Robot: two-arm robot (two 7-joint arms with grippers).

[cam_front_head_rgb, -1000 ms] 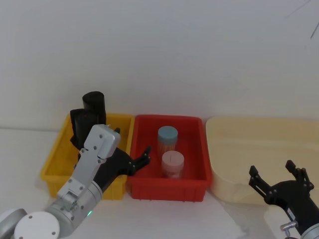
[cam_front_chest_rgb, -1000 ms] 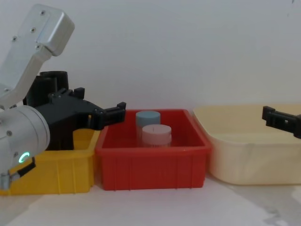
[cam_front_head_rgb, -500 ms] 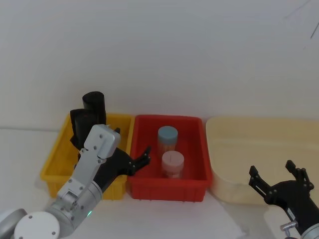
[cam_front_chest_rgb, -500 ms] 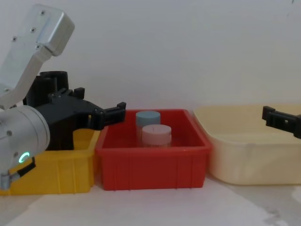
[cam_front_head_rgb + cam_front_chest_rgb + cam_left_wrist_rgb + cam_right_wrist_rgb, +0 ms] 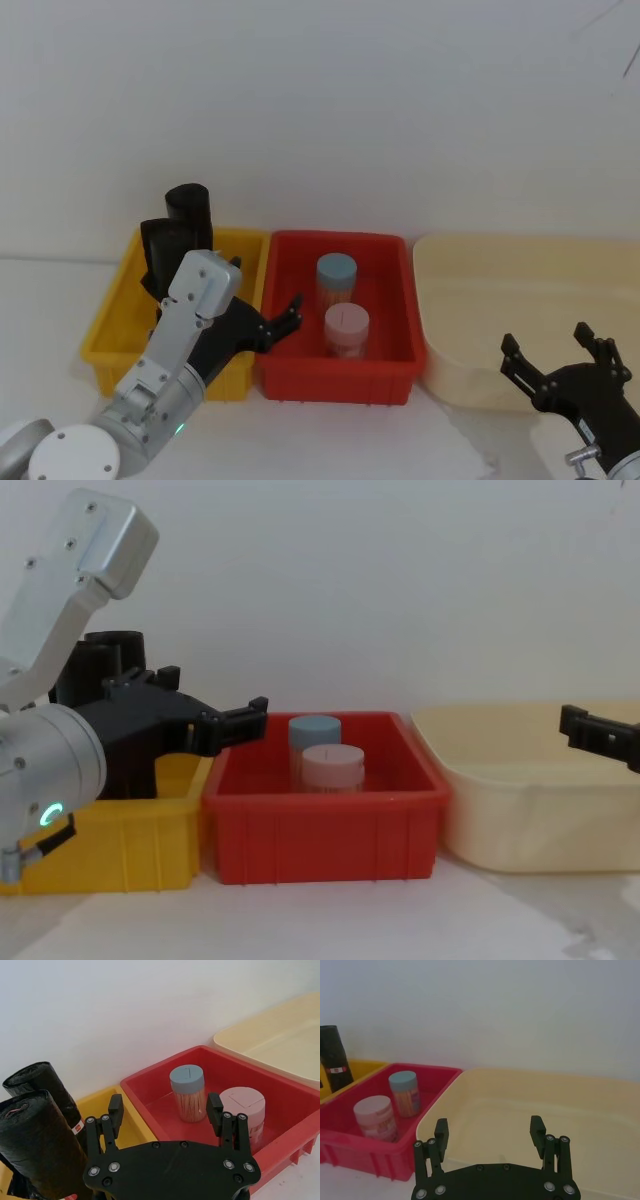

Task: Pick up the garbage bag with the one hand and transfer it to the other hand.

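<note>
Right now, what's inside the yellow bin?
Two garbage bag rolls stand at the back of the yellow bin. The open left end effector covers much of its floor, hiding anything there.

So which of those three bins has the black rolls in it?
The yellow bin, at the robot's far left: two black rolls stand in it. The middle red bin holds two small jars instead.

Silver-grey arm (image 5: 75, 570), green ring (image 5: 50, 815), seemingly matte-black left hand (image 5: 165, 1105).
</note>
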